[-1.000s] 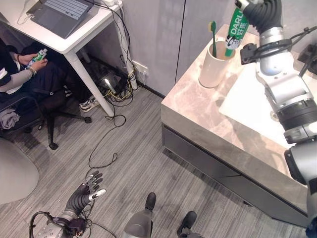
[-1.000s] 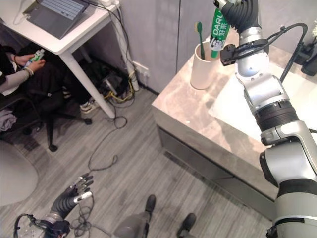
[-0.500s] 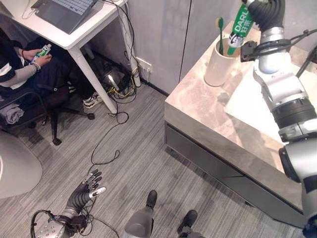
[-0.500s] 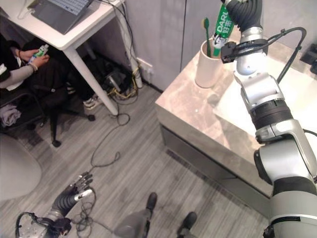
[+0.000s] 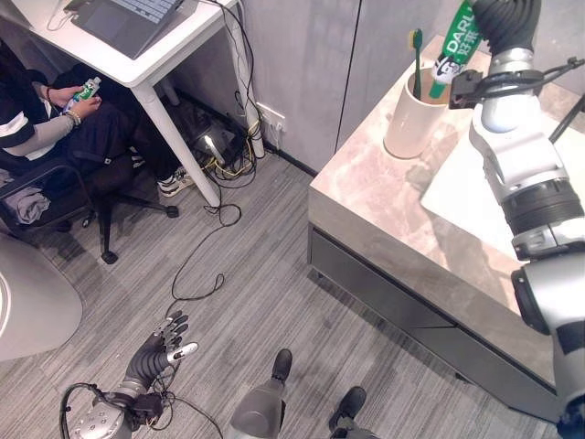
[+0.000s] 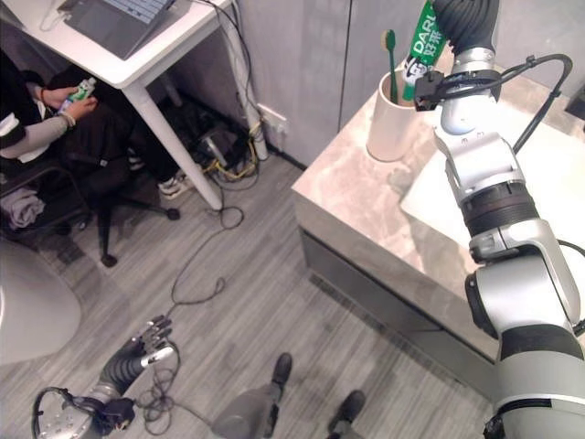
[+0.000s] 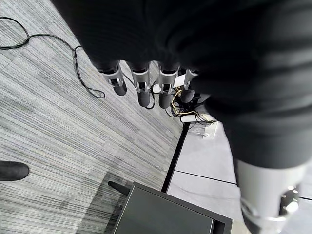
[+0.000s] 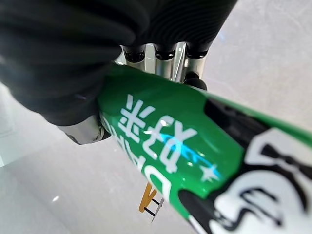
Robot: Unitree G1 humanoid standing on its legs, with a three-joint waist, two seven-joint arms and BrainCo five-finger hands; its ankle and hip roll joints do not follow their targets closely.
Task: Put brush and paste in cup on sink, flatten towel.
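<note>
right wrist view: the right hand (image 8: 161, 53) has its fingers clamped on the green toothpaste tube (image 5: 454, 48), whose lower end is still above the cup (image 5: 409, 122) beside the toothbrush (image 5: 417, 60), upper right on the counter (image 5: 366, 187). left hand (image 5: 157, 352), fingers straight and slightly apart, lower left.

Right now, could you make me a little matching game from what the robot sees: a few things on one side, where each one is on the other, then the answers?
Things:
1. toothbrush
2. toothpaste
3. laptop
4. left hand

Places:
A. on the white desk
B. low over the grey floor, fingers relaxed
C. standing in the cup
D. held by the right hand above the cup

Pairs: 1-C, 2-D, 3-A, 4-B
</note>
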